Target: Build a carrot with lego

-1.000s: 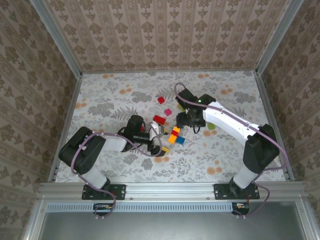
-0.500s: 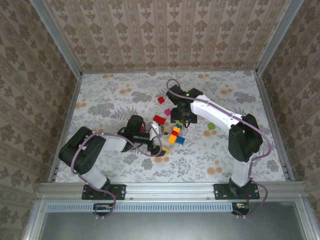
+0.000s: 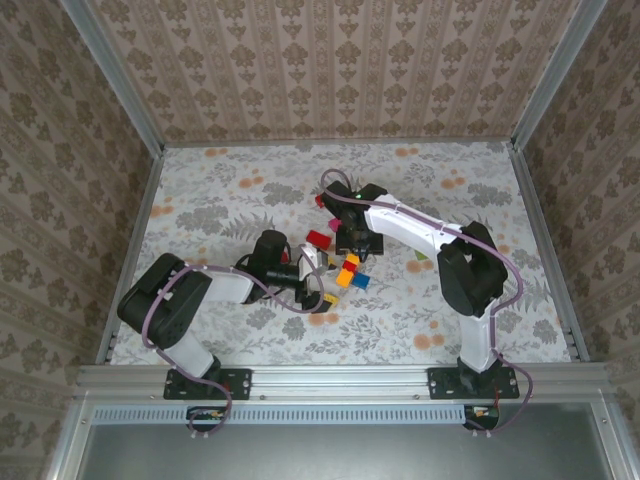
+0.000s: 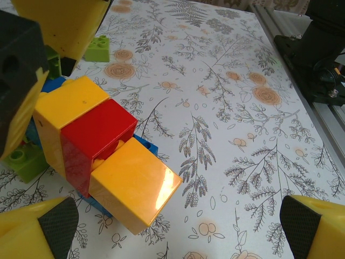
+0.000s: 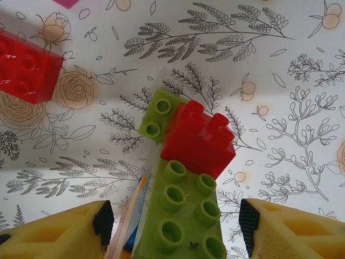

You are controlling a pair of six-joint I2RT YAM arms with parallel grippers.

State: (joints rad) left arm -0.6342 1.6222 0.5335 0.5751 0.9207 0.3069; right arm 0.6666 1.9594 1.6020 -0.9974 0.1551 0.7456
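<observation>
Top view: the R arm has swung in from the right side of the table (image 3: 480, 190) toward centre over the last sec. R gripper (image 3: 352, 240) is now over the brick cluster, just behind the orange/red/yellow/blue stack (image 3: 348, 270) and beside the loose red brick (image 3: 318, 238). The lone green brick (image 3: 418, 262) it was near is now well apart from it. L gripper (image 3: 320, 280) hasn't moved. It's parked just left of the stack, jaws spread wide, nothing in them.

L wrist: the pads sit at both bottom corners, so it's fully open. The yellow-red-orange stack (image 4: 97, 156) lies on its side on a blue brick (image 4: 144, 144), ahead of the fingers and untouched. A lime brick (image 4: 98, 47) is further off. The yellow/black part top left is prob an R finger.

R wrist: jaws are narrower than a sec ago and straddle a green studded brick (image 5: 180, 216). There's a gap on both sides, so no grip yet; call it part-open. A red brick (image 5: 198, 137) butts against its far end, w/ a small lime brick (image 5: 156, 118) touching that. Another red one sits top left, apart.

Meaning: approach looks done and the grasp on the green piece is starting. That piece is prob the carrot top. The orange body is stacked but the green isn't joined to it, so the assembly is nowhere near finished.
</observation>
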